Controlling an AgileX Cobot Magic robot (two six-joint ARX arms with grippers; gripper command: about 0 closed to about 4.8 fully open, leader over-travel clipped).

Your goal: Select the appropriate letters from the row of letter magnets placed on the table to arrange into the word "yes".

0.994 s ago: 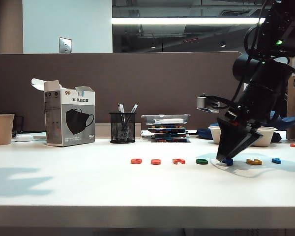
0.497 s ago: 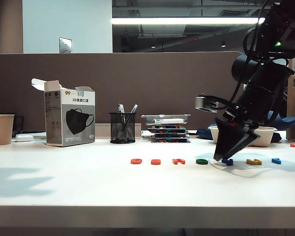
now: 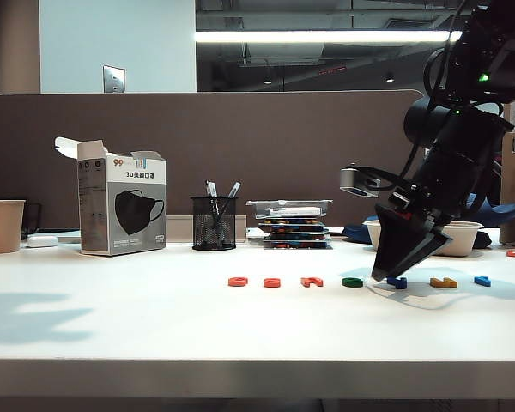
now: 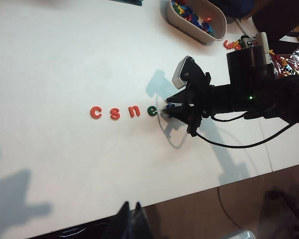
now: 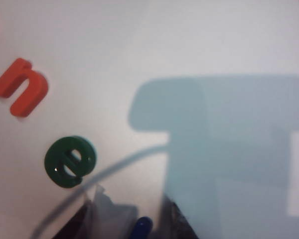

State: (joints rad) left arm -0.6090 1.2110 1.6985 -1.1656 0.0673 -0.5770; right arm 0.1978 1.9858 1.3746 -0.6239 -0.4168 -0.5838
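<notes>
My right gripper [image 3: 393,276] is down at the table [image 3: 154,335], toward its right end, its fingers spread on either side of the dark blue Y [image 5: 141,227] without pinching it yet; in the right wrist view the blue tip shows between the two finger bases. The left gripper [image 4: 129,219] hangs high off the table's near edge, and it is closed on nothing.

The risk I see is the green e [image 5: 70,161] lying just beside the Y: a finger landing wide could nudge it or trap both pieces. The Y is also thin and flat on a smooth white top, so I expect it to skate sideways or tip out of a shallow pinch.

Further along the row toward the left end sit the orange-red n [image 5: 21,87], s [image 4: 114,113] and c [image 4: 95,112], all glossy moulded plastic with rounded edges. The yellow magnet [image 3: 443,282] and light blue magnet [image 3: 481,281] lie nearer the right edge.
</notes>
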